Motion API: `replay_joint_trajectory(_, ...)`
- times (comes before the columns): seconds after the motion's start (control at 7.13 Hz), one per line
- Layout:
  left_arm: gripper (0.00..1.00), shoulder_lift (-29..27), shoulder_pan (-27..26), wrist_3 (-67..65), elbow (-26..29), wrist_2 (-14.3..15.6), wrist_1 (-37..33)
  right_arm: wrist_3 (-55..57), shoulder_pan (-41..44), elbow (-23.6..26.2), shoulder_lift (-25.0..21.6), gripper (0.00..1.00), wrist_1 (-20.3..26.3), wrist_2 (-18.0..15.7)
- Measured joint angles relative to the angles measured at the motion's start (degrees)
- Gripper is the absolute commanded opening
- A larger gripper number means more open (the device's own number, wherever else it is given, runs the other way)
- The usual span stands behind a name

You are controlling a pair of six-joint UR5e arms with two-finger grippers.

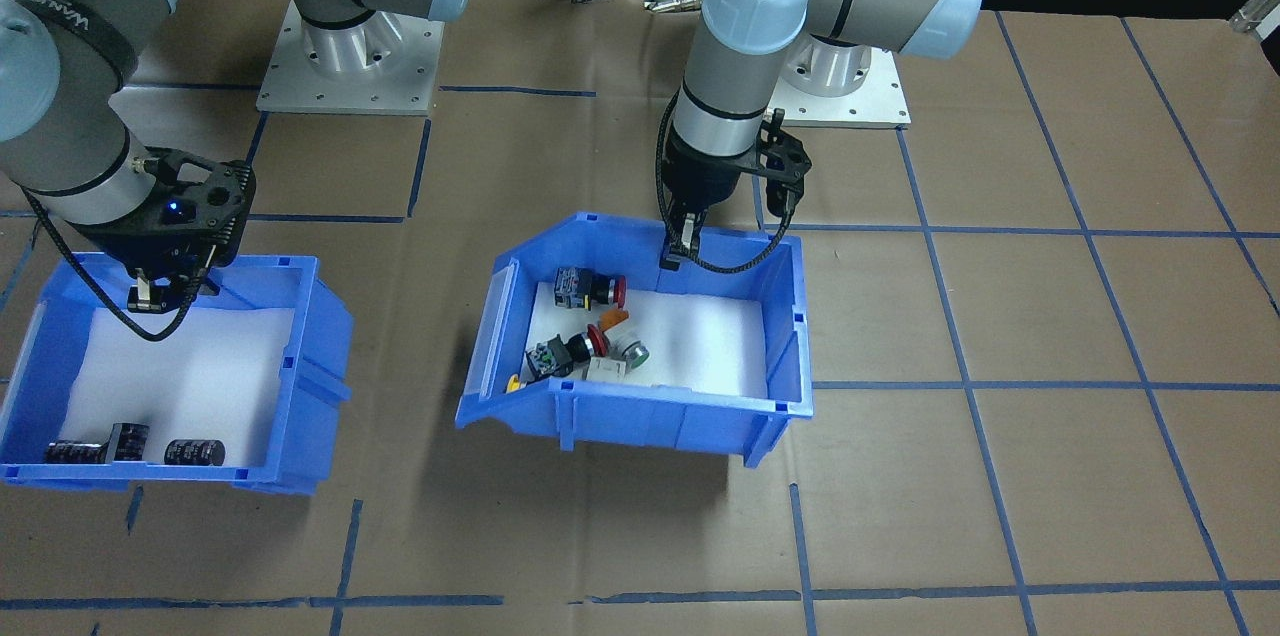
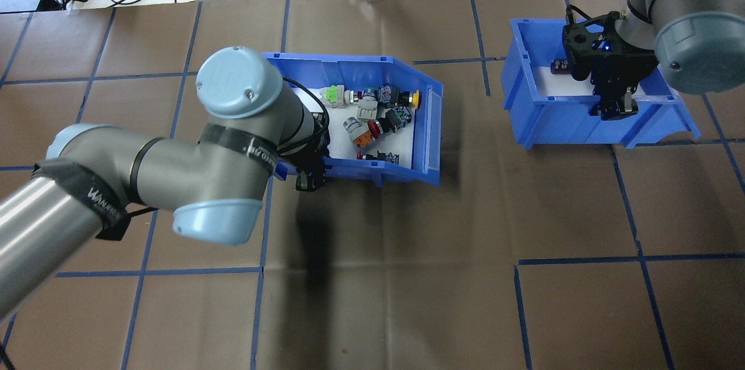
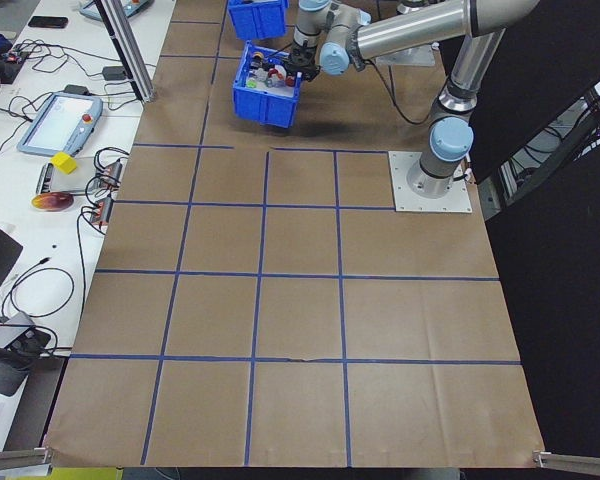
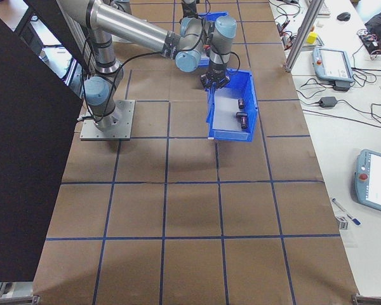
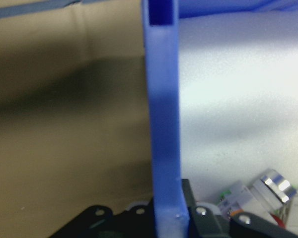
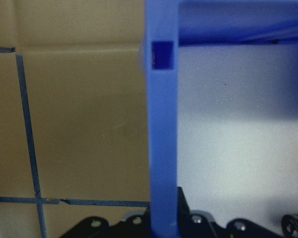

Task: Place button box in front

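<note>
While overhead hides it, left pincer (image 1: 678,251) apparently grips button box (image 1: 640,416).

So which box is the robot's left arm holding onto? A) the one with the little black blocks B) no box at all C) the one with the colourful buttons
C: the left end effector pinches the wall of the button box, as the left wrist view shows too.
</note>
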Motion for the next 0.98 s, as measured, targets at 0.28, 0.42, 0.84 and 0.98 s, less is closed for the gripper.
replay_joint_trajectory(0.28, 0.0, -10.1, -0.5, -0.6, 10.5, 0.1, 0.0, 0.3, 0.0, 1.1, -1.2, 0.08, -0.1, -0.1)
replay_joint_trajectory(0.42, 0.0, -13.7, -0.8, -0.8, 14.3, 0.2, -0.1, 0.1, 0.0, 1.7, -1.8, 0.08, -0.1, -0.3)
replay_joint_trajectory(0.84, 0.0, -18.5, -1.3, -2.2, 19.0, 0.3, -0.5, -0.3, -0.1, 2.2, -2.2, 0.08, 0.0, -0.5)
replay_joint_trajectory(0.98, 0.0, -19.8, -1.7, -2.9, 20.2, 0.4, -0.8, -0.1, -0.1, 2.7, -2.6, 0.08, 0.2, -0.6)
